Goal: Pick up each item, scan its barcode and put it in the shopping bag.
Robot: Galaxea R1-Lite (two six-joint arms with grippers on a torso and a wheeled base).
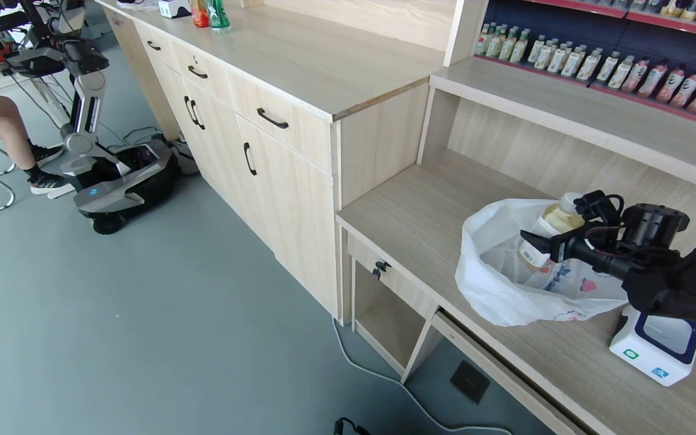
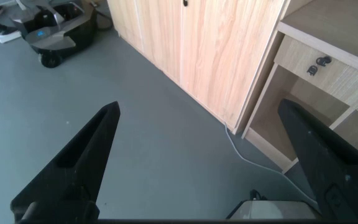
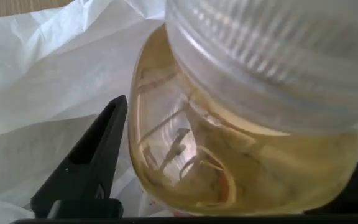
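Observation:
My right gripper is letting go of a bottle of pale yellow drink with a white cap. The bottle rests tilted in the mouth of the white plastic shopping bag, which lies on the low wooden counter. In the right wrist view the bottle sits between my right gripper's black fingers, with the bag behind it. A white scanner box stands just to the right of the bag, under my right arm. My left gripper hangs open over the grey floor, holding nothing.
A taller cabinet with drawers runs to the left of the low counter, with two bottles at its far end. Shelves of bottles line the back right. Another robot stands on the floor at left. A cable trails below the counter.

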